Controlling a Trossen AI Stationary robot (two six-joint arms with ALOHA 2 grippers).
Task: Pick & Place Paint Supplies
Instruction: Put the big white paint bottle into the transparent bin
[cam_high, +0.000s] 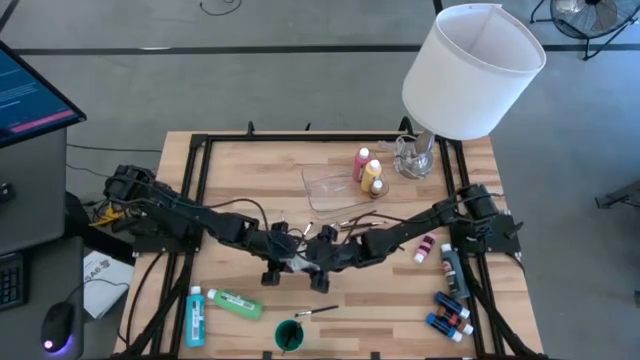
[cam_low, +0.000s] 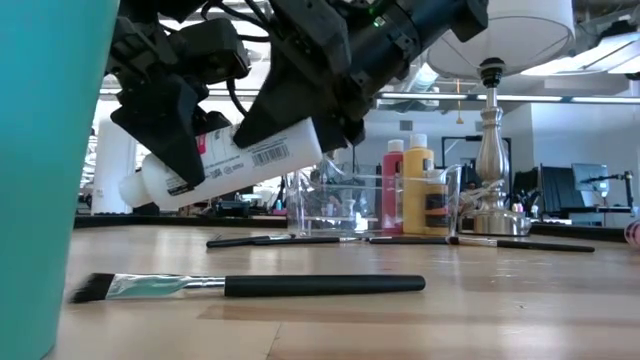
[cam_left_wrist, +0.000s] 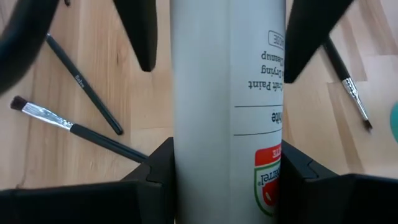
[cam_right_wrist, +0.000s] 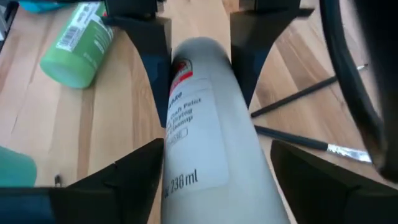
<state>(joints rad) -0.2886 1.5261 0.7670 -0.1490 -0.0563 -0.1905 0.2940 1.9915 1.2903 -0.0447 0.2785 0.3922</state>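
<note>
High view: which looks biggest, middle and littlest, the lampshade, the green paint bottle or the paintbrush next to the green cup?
1. White lampshade, by far the biggest, though it sits nearer the overhead camera, which flatters it.
2. Green paint bottle, lying on the table.
3. Paintbrush, the thinnest and smallest.

Both dark grippers — left (cam_high: 281, 262), right (cam_high: 318, 262) — are met mid-table over a white bottle (cam_high: 298, 262); a green paint bottle (cam_high: 235, 303) is laid nearby.
</note>
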